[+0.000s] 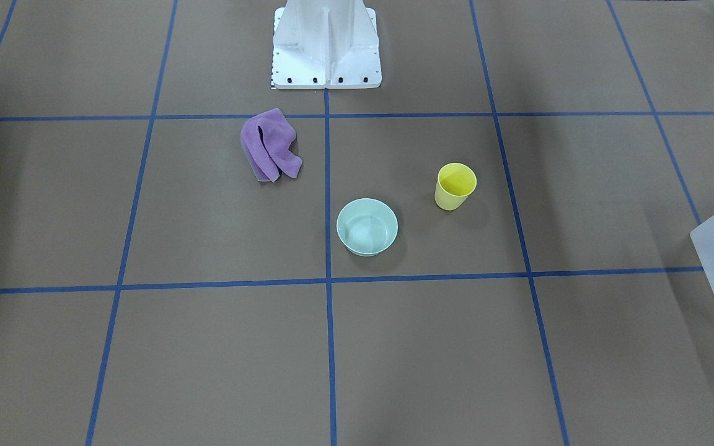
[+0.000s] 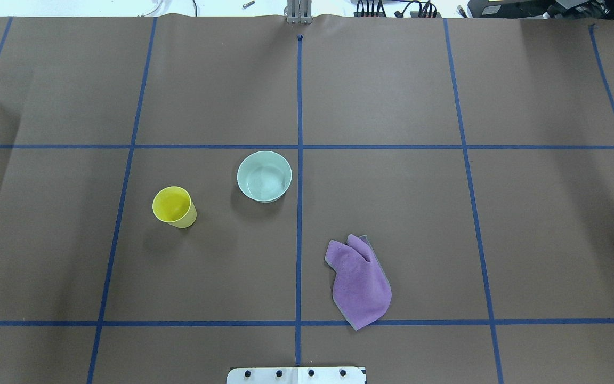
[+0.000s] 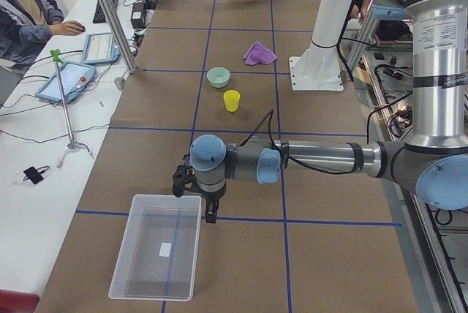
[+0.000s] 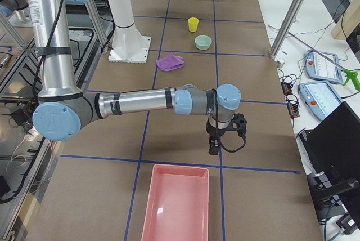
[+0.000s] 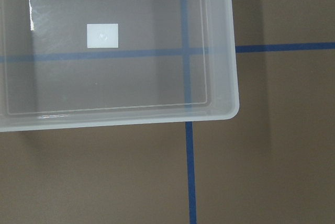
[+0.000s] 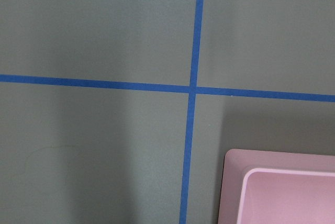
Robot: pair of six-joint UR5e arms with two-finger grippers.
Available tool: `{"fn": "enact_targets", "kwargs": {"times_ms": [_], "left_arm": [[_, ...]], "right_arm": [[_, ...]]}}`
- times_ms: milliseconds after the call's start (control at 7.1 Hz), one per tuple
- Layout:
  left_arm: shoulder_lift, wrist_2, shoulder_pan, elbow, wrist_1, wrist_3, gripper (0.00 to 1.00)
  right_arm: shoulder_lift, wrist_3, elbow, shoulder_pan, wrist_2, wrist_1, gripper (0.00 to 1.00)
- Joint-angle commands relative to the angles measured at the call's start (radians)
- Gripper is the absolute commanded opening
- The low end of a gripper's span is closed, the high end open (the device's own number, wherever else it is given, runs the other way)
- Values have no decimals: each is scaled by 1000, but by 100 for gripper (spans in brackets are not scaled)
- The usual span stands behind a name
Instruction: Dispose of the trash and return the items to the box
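The yellow cup (image 1: 455,187) stands upright on the brown table, also in the overhead view (image 2: 174,207). The mint-green bowl (image 1: 367,227) sits upright beside it, apart from it (image 2: 264,176). The translucent box (image 3: 122,247) lies at the table's left end and is empty but for a white label; its corner fills the left wrist view (image 5: 225,77). My left gripper (image 3: 196,207) hangs just beside the box's near corner, far from the cup and bowl. My right gripper (image 4: 215,148) hangs at the opposite end of the table. I cannot tell whether either gripper is open or shut.
A crumpled purple cloth (image 1: 270,145) lies near the white robot base (image 1: 326,56), right of the centre line in the overhead view (image 2: 360,282). A pink tray (image 4: 147,213) lies just below the right gripper; its corner shows in the right wrist view (image 6: 233,192). Blue tape lines grid the table.
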Motion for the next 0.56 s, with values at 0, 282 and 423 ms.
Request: {"fn": "enact_targets", "kwargs": {"times_ms": [0, 282, 423], "left_arm": [[5, -4, 0, -22, -7, 1, 99], [7, -5, 1, -19, -10, 3, 99], [1, -5, 6, -22, -15, 4, 99]], "right_arm": [[0, -26, 15, 10, -4, -30, 100], [-11, -26, 17, 10, 5, -25, 100], [-17, -25, 17, 10, 10, -16, 100]]}}
